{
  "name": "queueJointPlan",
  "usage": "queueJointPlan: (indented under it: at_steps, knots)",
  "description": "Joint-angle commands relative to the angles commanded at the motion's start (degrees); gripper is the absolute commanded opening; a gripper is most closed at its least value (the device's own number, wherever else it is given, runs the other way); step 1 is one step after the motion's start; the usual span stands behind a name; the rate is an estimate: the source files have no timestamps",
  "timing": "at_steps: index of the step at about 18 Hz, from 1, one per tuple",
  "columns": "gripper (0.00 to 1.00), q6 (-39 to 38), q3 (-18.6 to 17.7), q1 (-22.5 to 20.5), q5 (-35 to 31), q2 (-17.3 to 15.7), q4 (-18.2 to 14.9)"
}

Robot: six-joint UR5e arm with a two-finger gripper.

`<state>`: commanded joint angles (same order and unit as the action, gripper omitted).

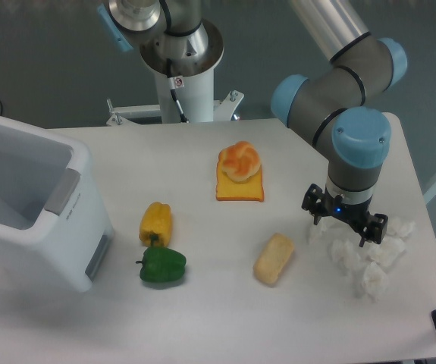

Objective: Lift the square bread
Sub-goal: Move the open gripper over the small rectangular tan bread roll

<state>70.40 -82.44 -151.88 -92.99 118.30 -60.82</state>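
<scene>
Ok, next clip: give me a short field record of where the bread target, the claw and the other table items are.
target: square bread, lying on the table, untouched
claw: right of the bread, above crumpled white paper, holding nothing; open
bun: on the toast slice, behind the bread
peppers: yellow pepper and green pepper, left of the bread
bin: white, left edge

I work in a robotics lab: my grey-and-blue arm point(339, 83) is bolted by a white pedestal point(183, 83) to a plain white table point(202, 318), where toy food such as a green pepper point(161, 266) lies on the bare white top.
</scene>
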Motion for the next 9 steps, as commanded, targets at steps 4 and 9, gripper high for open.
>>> queueJointPlan:
  at_steps: [4,9]
  knots:
    - [1.0,-0.09,-0.09,0.87,0.0,0.26,0.44]
    - [1.0,-0.26,-4.82,2.28,4.66,1.23,4.91]
